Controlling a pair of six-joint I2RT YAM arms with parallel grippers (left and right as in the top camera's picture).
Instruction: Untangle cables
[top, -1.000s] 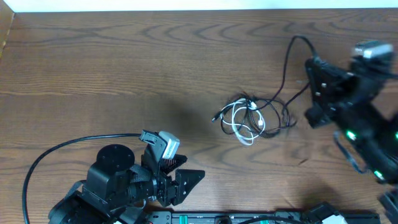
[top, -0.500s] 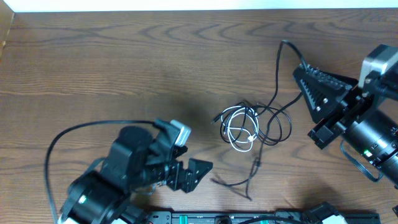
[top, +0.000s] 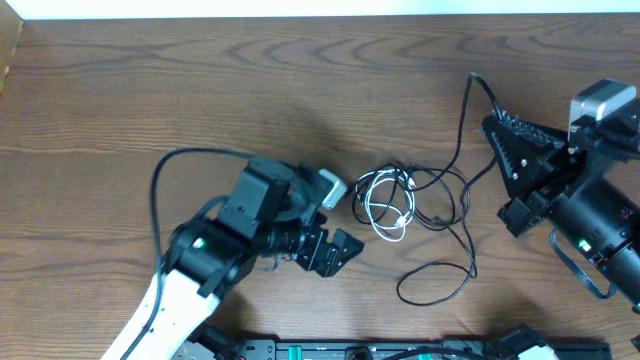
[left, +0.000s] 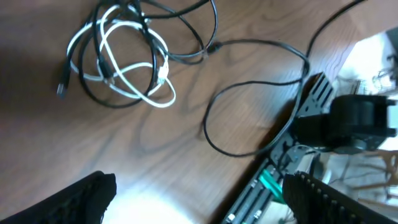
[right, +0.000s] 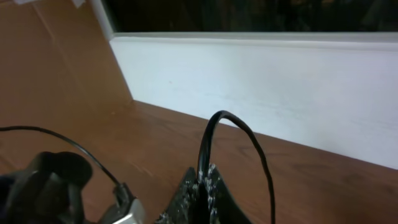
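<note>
A brown wood-grain table (top: 200, 80) fills the overhead view. In the right wrist view its far edge is closed off by a white wall (right: 280, 93) with a dark band above it, and a brown side panel (right: 56, 56) stands at the left.

The cables (top: 400, 200) are bunched in one knot on the bare wood, right of centre. In it the white cable (top: 385, 218) is coiled through dark loops. A black cable (top: 463, 110) is led from the knot toward the far right. A slack black loop (top: 440, 282) is spread on the near side of the knot. Which cord the loop belongs to cannot be told.

The left gripper (top: 340, 252) is held just left of the knot, apart from it, with its fingers spread wide and nothing between them. In its own camera the knot (left: 124, 62) is seen at the far left and the loop (left: 249, 118) at the centre. The right gripper (top: 492, 125) is closed at its tip on the black cable, which is seen arching up out of the pinched fingers (right: 202, 186).

Against the frame one second earlier, the left arm has been brought from the near edge up beside the knot, and the right gripper has been moved only slightly, its tip still pointing far-left. The near loop, not seen then, has been drawn out. The knot has been kept in about the same place.
</note>
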